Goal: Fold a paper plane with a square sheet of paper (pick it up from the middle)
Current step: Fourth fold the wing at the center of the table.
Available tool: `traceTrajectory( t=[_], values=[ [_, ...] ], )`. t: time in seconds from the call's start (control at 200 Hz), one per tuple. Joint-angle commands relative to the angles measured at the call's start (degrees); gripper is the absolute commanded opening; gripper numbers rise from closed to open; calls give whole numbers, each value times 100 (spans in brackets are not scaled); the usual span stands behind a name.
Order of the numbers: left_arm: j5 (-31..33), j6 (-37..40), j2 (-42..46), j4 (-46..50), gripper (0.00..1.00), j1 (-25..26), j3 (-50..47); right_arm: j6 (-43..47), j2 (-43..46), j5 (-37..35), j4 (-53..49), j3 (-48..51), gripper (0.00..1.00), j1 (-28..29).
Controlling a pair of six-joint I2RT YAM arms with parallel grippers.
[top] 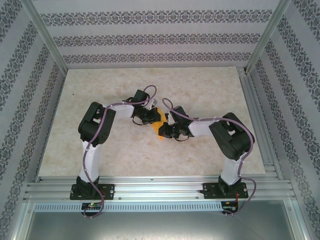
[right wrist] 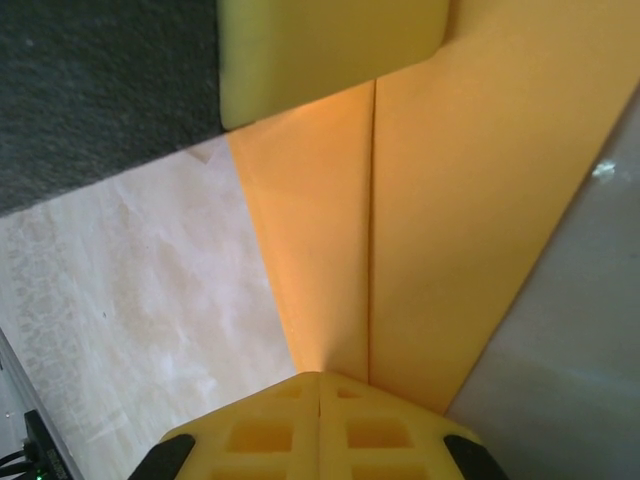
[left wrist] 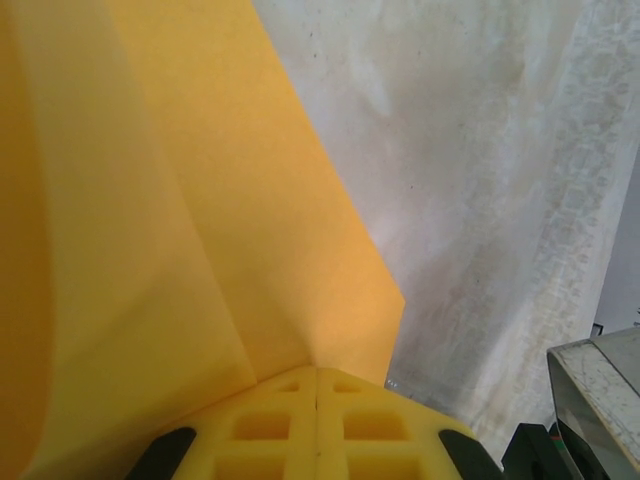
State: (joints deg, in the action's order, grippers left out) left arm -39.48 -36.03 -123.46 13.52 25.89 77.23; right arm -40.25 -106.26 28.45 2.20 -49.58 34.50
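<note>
From the top camera, your two arms are meeting above the middle of the pale marbled counter (top: pixel 125 85). The thin orange-yellow sheet of paper (top: pixel 159 126) is sitting between their ends, partly covered by them.

In the left wrist camera, the yellow ribbed left fingers (left wrist: pixel 270 425) are pressing together on the near edge of the sheet of paper (left wrist: pixel 200 250). The paper is rising away from them in a soft bend, with the counter (left wrist: pixel 480 200) close beneath it.

In the right wrist camera, the yellow right fingers (right wrist: pixel 265 430) are also pinching the sheet of paper (right wrist: pixel 440 230), just beside a sharp straight crease (right wrist: pixel 372 230). At the far end, what I think are the left fingers (right wrist: pixel 330 60) are showing.

I am judging this paper to be very light, limp and easy to tear or wrinkle. You are holding it at the edges near the crease, which seems a good place. Pull gently, because two pinches moving apart could rip it, and smooth paper could slip out of a weak pinch.
</note>
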Motion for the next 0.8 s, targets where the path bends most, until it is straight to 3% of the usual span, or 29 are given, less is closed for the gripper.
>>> traceTrajectory(
  t=[0.0, 0.534, 0.794],
  values=[
    [749, 116, -469, -14, 0, -198, -192, 206, -106, -123, -1113, 399, 5, 214],
    [798, 26, -526, 97, 0, -215, -103, 288, 148, 214, -1165, 728, 5, 376],
    [860, 143, -495, 336, 0, -243, 91, 276, -96, -221, -1409, 691, 3, 339]
  ],
)
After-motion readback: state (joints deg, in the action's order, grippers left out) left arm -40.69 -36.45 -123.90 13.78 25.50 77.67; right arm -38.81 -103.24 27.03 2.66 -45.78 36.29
